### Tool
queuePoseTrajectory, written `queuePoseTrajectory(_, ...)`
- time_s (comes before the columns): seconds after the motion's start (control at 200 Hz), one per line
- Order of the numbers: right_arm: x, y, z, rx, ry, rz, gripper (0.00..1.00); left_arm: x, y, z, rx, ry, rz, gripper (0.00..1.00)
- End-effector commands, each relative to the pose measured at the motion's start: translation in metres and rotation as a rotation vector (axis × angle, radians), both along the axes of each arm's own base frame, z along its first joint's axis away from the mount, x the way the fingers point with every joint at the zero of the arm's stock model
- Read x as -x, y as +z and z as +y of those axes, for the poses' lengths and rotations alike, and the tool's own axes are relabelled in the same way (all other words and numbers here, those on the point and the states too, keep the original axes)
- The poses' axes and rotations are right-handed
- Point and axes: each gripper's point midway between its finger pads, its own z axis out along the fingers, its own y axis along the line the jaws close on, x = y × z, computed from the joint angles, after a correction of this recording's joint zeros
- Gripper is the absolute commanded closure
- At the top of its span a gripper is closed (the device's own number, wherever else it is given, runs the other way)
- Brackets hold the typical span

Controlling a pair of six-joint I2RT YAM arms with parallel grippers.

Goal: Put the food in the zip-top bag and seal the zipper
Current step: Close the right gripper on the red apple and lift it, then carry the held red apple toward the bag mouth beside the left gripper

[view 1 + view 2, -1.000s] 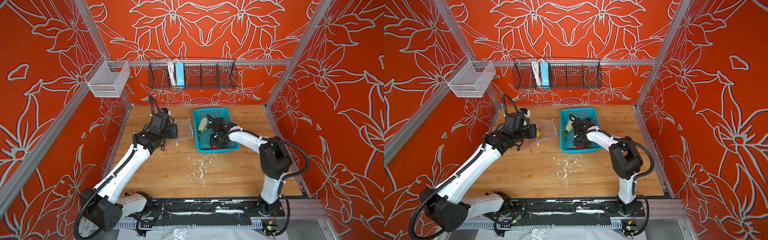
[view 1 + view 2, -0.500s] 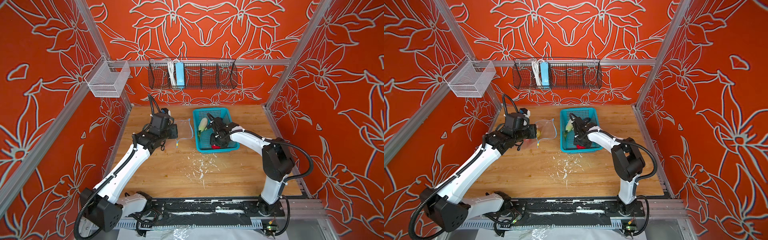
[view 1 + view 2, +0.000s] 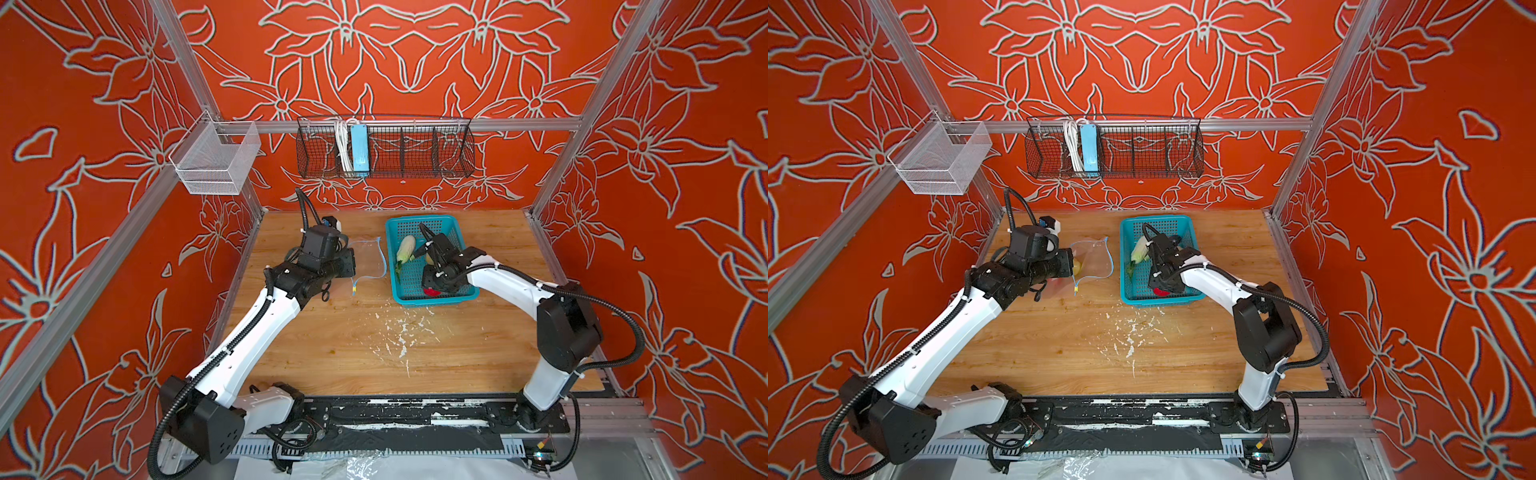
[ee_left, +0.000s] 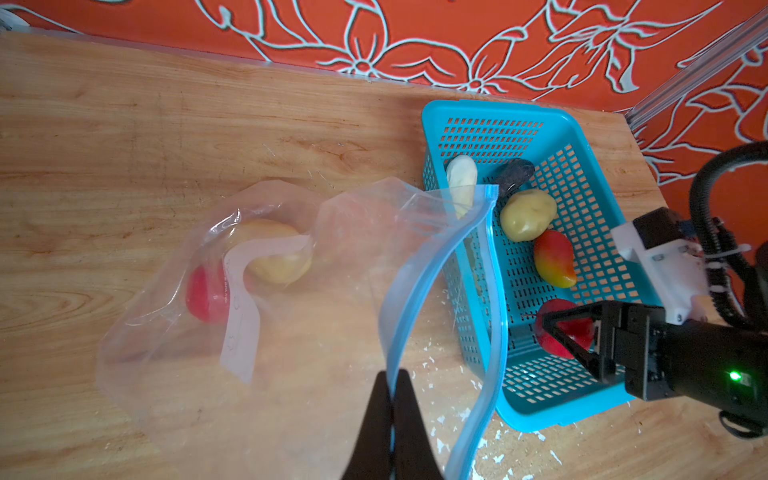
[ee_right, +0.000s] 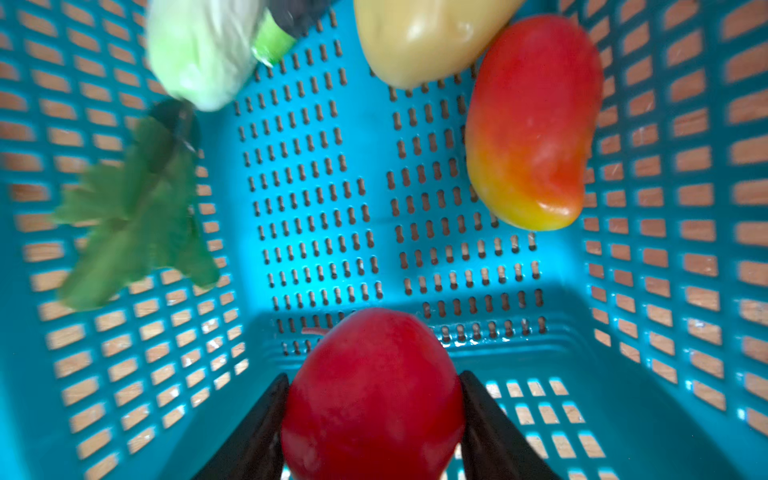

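Note:
The clear zip-top bag (image 4: 291, 332) lies on the wooden table left of the teal basket (image 4: 536, 407), with a potato (image 4: 278, 257) and a red tomato (image 4: 203, 295) inside. My left gripper (image 4: 392, 382) is shut on one lip of the light-blue zipper (image 4: 419, 282) and holds the mouth apart. In the basket's near end, my right gripper (image 5: 374, 374) is shut on a second red tomato (image 5: 372, 399). A potato (image 4: 528, 214), a red-yellow fruit (image 4: 555, 259), a dark eggplant (image 4: 513, 174) and a white-green leafy vegetable (image 4: 461, 174) lie further back in the basket.
White flecks (image 3: 399, 336) are scattered on the table in front of the basket. A black wire rack (image 3: 384, 145) hangs on the back wall and a white mesh bin (image 3: 216, 160) on the left rail. Red walls close in three sides.
The right arm's elbow has swung outward to the right while its gripper stays at the basket's near end on the tomato. The left arm and the bag have not moved.

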Motion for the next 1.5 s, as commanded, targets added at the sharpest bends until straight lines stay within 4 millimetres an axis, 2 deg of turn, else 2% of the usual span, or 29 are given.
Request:
queuePoseTrajectory(0.0,0.000,0.011,-0.001,-0.043,-0.025,-0.033,0.58,0.002,0.005,0.004,0.005,0.010,-0.016,1.00)
queuePoseTrajectory(1.496,0.008,0.083,0.035,-0.384,0.071,-0.232,0.59,0.003,0.006,0.004,0.008,0.009,-0.019,1.00)
